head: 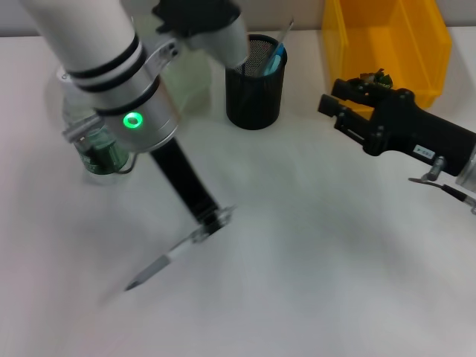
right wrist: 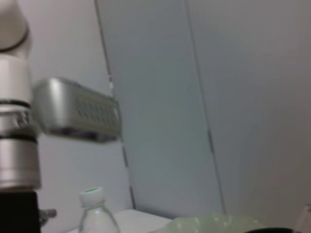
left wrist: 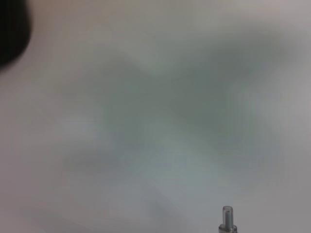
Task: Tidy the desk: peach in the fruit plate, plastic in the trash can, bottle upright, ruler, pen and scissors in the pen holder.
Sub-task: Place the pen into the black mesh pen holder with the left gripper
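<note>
Left gripper (head: pixel 216 218): low over the white desk (head: pixel 320 253), fingers pinched on the pen (head: pixel 167 260)
Pen: slanting down from the fingers, tip toward the near desk edge
Right gripper (head: pixel 331 104): raised before the yellow bin (head: pixel 387 44); fingers part open
Pen holder (head: pixel 255 82): black mesh, upright, far centre
Bottle (right wrist: pixel 97 213): upright behind the left arm
</note>
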Motion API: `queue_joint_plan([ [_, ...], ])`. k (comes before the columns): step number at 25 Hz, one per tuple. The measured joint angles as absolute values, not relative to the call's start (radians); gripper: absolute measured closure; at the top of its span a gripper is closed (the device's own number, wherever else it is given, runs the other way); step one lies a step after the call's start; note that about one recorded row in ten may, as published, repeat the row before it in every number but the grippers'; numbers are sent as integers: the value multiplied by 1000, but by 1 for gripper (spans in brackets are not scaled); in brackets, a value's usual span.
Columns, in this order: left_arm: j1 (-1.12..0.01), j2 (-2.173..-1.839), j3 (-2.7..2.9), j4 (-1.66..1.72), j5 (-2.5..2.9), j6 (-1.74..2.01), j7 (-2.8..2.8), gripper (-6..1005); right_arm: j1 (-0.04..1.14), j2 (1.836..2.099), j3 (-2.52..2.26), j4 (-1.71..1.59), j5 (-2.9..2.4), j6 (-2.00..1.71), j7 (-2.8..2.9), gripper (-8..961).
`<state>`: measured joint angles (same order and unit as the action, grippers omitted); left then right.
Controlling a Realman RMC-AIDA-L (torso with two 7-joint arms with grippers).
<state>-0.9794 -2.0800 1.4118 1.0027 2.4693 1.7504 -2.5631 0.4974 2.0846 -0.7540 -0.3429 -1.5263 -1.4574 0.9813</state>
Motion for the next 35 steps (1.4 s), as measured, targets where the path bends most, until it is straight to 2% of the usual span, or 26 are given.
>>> queue_joint_plan([
  [7,-991,-2078,1317,1029,2349,1708,-2472,856,450,2086,-707,-337,-1526,-1458,976,587],
  [13,-952,-2072,1199,1063,2250,1671,-2365,851,421,2087,-703,-332,-1526,-1459,966,587],
  [20,-844,-2070,1115,1100,2040,1611,-2191,844,415,2087,-703,-301,-1526,-1457,964,586],
  [21,-802,-2069,1083,1095,1935,1580,-2095,844,416,2087,-703,-292,-1526,-1458,961,586],
  [24,-781,-2069,1072,1092,1888,1562,-2050,841,417,2086,-704,-282,-1526,-1461,959,586],
  [26,-710,-2069,1062,1096,1784,1464,-1930,839,419,2086,-705,-270,-1526,-1463,959,586],
  [35,-592,-2075,1171,1087,1592,1188,-1767,831,424,2086,-704,-243,-1526,-1464,962,587],
])
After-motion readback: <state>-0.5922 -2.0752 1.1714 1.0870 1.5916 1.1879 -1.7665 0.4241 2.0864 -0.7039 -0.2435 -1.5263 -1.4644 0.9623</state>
